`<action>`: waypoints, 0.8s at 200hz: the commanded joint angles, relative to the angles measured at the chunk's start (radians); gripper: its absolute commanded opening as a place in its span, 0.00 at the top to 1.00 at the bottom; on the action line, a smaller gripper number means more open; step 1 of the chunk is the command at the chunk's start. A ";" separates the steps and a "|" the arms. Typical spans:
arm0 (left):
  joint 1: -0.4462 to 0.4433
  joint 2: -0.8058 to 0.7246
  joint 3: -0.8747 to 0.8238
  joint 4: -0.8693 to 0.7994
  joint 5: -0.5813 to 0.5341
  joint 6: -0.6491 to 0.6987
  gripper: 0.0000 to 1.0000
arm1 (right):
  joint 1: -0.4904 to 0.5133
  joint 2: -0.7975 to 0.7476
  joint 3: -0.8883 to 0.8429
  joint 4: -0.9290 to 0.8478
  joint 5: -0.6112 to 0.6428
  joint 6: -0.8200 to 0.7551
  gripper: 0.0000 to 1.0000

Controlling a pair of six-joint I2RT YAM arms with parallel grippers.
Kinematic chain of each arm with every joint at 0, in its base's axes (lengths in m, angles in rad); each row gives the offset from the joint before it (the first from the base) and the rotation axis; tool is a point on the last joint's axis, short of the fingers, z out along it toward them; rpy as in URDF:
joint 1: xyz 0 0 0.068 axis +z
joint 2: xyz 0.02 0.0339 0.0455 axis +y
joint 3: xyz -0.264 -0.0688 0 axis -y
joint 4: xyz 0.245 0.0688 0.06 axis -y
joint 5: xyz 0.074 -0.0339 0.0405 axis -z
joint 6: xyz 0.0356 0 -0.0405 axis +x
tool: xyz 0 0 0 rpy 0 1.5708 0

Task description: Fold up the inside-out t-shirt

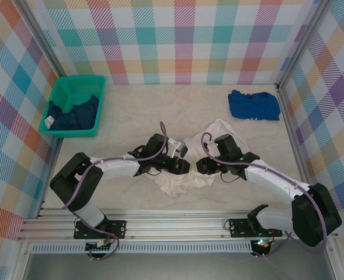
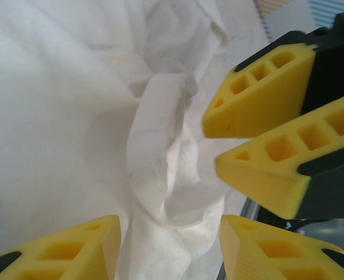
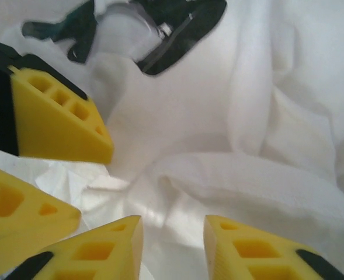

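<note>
The inside-out t-shirt is a white, crumpled heap at the table's middle, between the two arms. My left gripper and right gripper meet tip to tip over its middle. In the left wrist view the left gripper is open, and a twisted fold of the shirt runs between its yellow fingers. The right gripper shows at the upper right of that view. In the right wrist view the right gripper is open over rumpled cloth, with the left gripper close on its left.
A green basket holding a dark navy garment stands at the back left. A bright blue folded shirt lies at the back right. Plaid walls close in three sides, and a metal rail runs along the near edge.
</note>
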 commanded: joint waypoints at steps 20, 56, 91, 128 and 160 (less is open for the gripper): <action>-0.026 -0.144 -0.073 -0.070 -0.157 0.037 0.50 | -0.005 -0.038 -0.024 -0.074 -0.181 0.036 0.58; -0.027 -0.185 -0.076 -0.116 -0.191 0.062 0.49 | -0.004 0.037 0.000 -0.091 -0.169 -0.015 0.59; -0.026 -0.201 -0.063 -0.130 -0.185 0.070 0.48 | -0.004 -0.002 -0.054 -0.105 -0.129 0.020 0.55; -0.029 -0.179 -0.050 -0.121 -0.151 0.064 0.48 | -0.004 -0.055 -0.120 -0.054 -0.139 0.042 0.53; -0.081 -0.140 0.004 -0.169 -0.178 0.071 0.48 | -0.003 -0.050 -0.164 0.006 -0.175 0.037 0.61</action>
